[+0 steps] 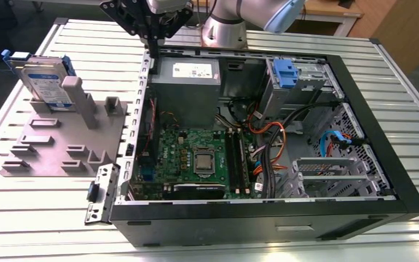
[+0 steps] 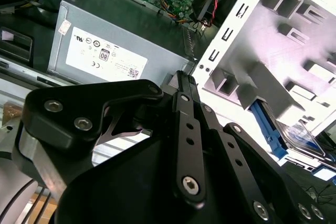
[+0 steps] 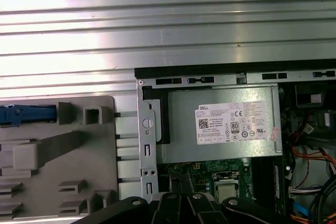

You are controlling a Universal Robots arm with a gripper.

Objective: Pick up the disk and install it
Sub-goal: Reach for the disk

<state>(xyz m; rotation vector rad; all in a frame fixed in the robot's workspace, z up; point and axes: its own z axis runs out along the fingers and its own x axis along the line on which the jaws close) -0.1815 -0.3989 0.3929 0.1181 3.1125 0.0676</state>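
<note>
Open computer case [image 1: 268, 224] on a slatted metal table [image 1: 35, 218], grey rack [image 1: 53, 144] just beside.
Inside the case: grey power supply [image 1: 187, 82], green motherboard [image 1: 195, 158], orange cables [image 1: 268, 128], blue latch [image 1: 286, 73]. Rack sits to exterior view's left of case.

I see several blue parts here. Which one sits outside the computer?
The disk, standing in the grey holder beside the case; the blue latch and blue cable are inside it.
</note>
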